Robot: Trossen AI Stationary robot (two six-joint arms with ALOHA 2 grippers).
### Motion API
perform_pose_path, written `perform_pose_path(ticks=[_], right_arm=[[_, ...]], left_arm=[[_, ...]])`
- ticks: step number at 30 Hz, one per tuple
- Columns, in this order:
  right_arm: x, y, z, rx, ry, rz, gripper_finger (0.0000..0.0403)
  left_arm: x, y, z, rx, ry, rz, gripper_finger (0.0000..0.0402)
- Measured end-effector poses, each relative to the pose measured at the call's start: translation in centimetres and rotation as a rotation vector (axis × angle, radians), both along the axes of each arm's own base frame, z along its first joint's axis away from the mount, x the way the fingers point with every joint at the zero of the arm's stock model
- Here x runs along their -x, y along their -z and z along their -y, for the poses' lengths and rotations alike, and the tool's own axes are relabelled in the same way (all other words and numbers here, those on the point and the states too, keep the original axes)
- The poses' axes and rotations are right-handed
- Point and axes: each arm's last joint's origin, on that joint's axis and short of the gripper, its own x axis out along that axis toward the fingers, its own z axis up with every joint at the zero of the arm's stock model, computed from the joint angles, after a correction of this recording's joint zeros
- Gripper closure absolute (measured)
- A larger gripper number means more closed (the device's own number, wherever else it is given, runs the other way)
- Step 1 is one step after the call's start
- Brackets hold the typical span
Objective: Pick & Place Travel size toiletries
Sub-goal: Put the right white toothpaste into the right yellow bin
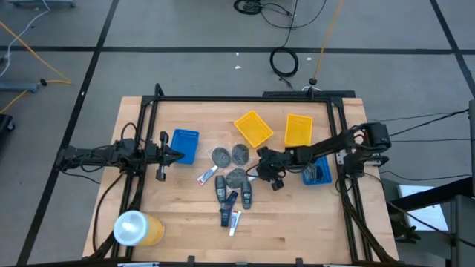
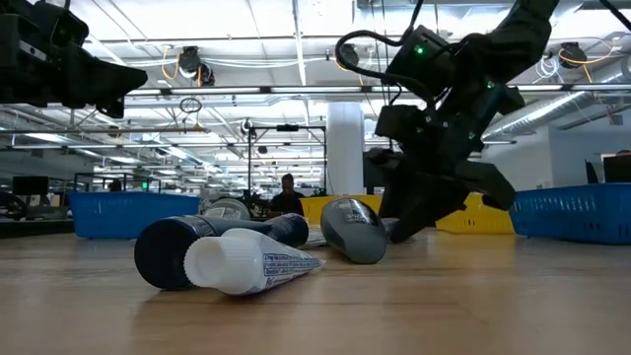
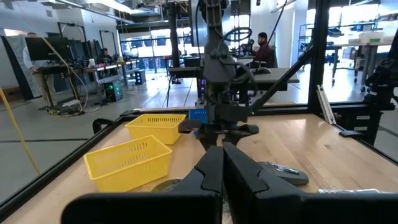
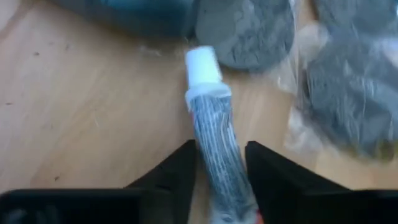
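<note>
— Gripping anything, that right claw (image 4: 221,163)?

— Not yet. Its two fingers are closing around a silvery tube (image 4: 214,124) with a white cap. The tube is just beside the grey discs (image 4: 245,28), cap pointing toward them.

— And the other toiletries?

— Dark bottles (image 1: 223,187) and more tubes lie near the discs, on the side away from the yellow trays (image 1: 253,128).

— The left claw (image 1: 172,155)?

— Fingers pressed together, nothing between them. It waits across the discs from the right claw, by a blue tray (image 1: 185,144).
</note>
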Motion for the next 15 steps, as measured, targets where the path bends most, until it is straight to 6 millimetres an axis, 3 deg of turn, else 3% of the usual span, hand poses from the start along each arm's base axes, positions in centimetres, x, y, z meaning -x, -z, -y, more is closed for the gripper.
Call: perform_pose_path(ticks=[7, 11, 15], right_arm=[[1.9, -2.9, 0.4, -0.024, 0.253, -0.024, 0.0389], [4.7, -6.1, 1.1, 0.015, 0.532, -0.009, 0.0380], [8.2, -8.4, 3.1, -0.029, 0.896, 0.004, 0.0360]], left_arm=[[0.0, 0.0, 0.0, 0.000, 0.000, 0.000, 0.0392], [0.0, 0.0, 0.0, 0.000, 0.000, -0.001, 0.0392], [0.0, 0.0, 0.0, 0.000, 0.000, -0.001, 0.0392]])
